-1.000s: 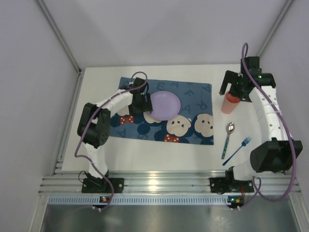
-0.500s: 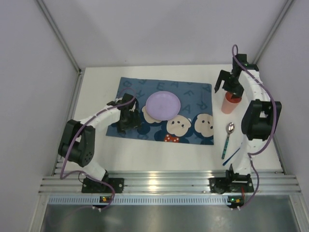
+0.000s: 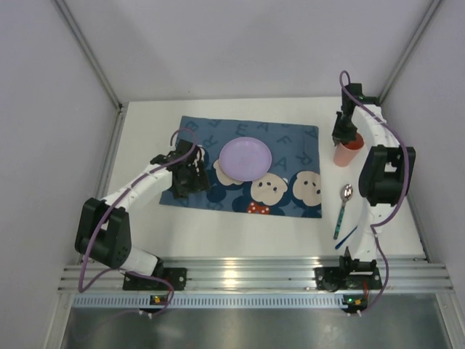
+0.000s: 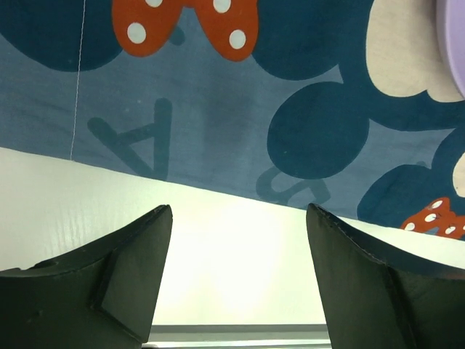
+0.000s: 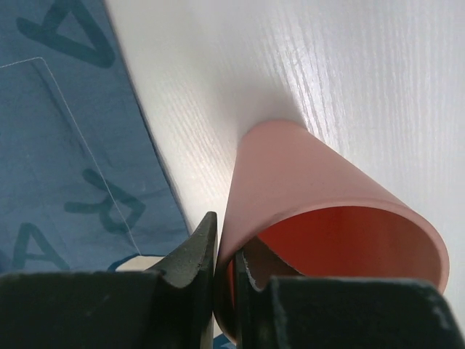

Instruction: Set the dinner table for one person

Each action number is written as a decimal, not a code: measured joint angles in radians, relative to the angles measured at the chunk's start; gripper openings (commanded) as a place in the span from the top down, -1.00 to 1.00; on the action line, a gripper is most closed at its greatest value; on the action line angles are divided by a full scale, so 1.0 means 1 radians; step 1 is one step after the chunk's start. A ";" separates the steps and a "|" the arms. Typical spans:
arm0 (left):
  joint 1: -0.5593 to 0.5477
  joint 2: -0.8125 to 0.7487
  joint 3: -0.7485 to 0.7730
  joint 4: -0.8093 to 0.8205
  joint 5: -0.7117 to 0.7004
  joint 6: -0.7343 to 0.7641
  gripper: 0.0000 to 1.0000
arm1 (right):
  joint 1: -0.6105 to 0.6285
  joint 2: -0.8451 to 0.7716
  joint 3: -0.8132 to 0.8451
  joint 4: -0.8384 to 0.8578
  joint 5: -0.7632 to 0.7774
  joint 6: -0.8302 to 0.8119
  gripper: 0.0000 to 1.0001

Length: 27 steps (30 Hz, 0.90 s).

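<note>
The large matte-white dinner table (image 3: 240, 233) carries a dark-blue rectangular cloth placemat printed with cartoon mice (image 3: 290, 156), long side running left to right. A round lilac plastic plate (image 3: 245, 158) sits on the placemat, a little toward its far edge and about centred left to right.

The coming move turns on the salmon-pink plastic cup (image 3: 346, 154). It stands upright on the bare table just off the placemat's right edge, near the far-right corner. The right gripper (image 5: 227, 251) is clamped on the cup's wall on the side facing the placemat, with one finger inside the rim and one outside. The placemat's far-right corner is bare (likely room enough for the cup), so a short lift and a shift to the left looks unobstructed.

A metal spoon with a teal handle (image 3: 341, 213) and a blue plastic fork (image 3: 349, 236) lie beyond the placemat's near-right corner, the spoon's bowl pointing away. The right arm is the nearer one to them.

The left gripper (image 4: 240, 211) hangs over the placemat's near-left part, its jaws apart and holding nothing.
</note>
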 measured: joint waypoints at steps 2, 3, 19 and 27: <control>0.000 -0.003 -0.010 0.000 0.000 -0.005 -0.59 | 0.013 -0.004 0.003 -0.007 0.026 0.000 1.00; 0.000 -0.003 -0.014 0.001 -0.001 -0.006 -0.59 | 0.025 -0.008 0.006 -0.012 0.037 0.001 1.00; 0.000 -0.106 -0.119 0.032 0.025 -0.074 -0.56 | 0.296 -0.072 0.178 -0.067 0.018 0.011 1.00; 0.000 -0.243 -0.195 0.023 0.030 -0.106 -0.56 | 0.290 0.138 0.247 -0.069 0.025 0.012 1.00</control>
